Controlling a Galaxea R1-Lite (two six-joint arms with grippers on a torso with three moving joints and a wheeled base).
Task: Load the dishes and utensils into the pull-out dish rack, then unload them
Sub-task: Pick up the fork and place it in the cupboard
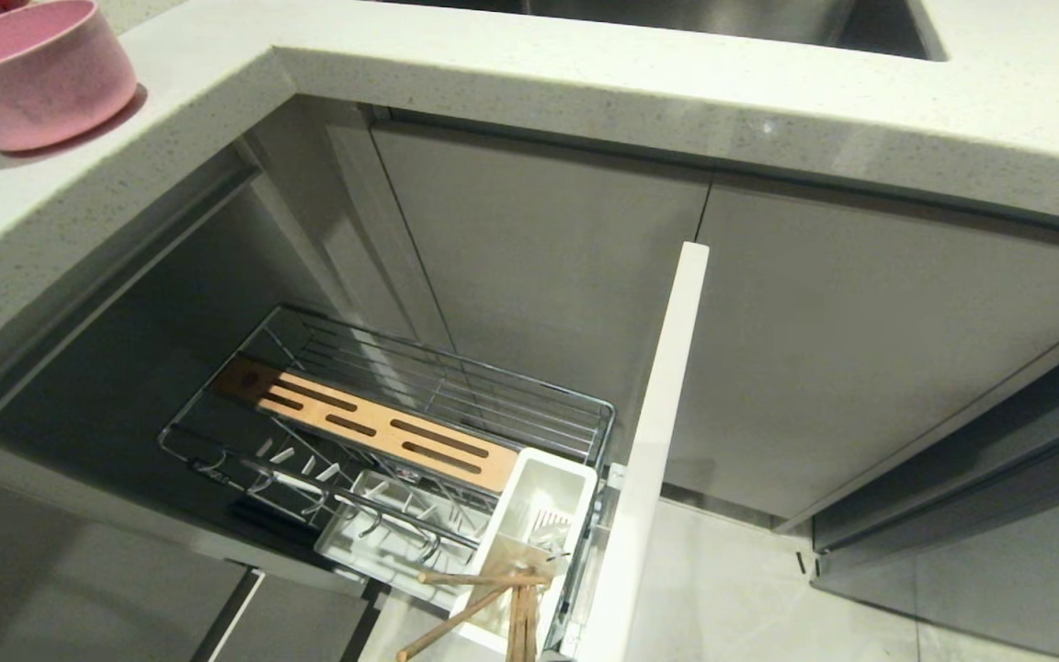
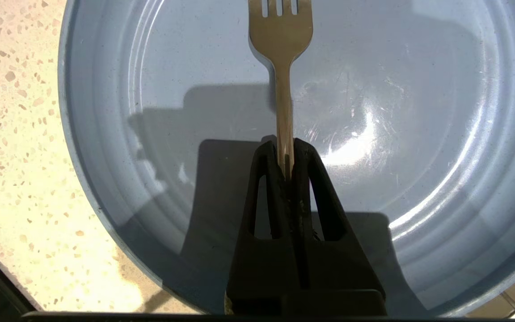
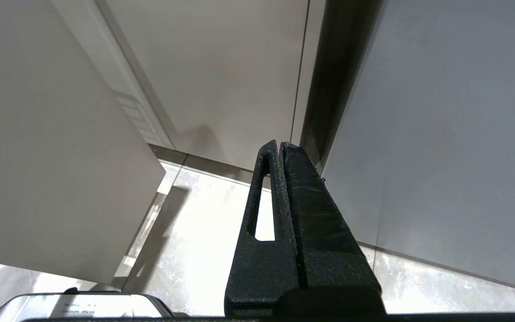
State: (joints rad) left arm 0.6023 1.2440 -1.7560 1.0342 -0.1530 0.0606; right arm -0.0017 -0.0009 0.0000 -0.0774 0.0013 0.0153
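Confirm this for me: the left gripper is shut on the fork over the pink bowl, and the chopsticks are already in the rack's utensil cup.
One detail is wrong. The left gripper is shut on the fork over the light-blue plate, not the pink bowl, as the left wrist view shows. The bowl sits apart on the counter in the head view. The chopsticks are indeed in the utensil cup.

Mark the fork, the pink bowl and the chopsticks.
fork [image 2: 280,40], left wrist view, on the head below the tines.
pink bowl [image 1: 33,78], head view, on its outer wall.
chopsticks [image 1: 483,579], head view, on the crosswise stick.
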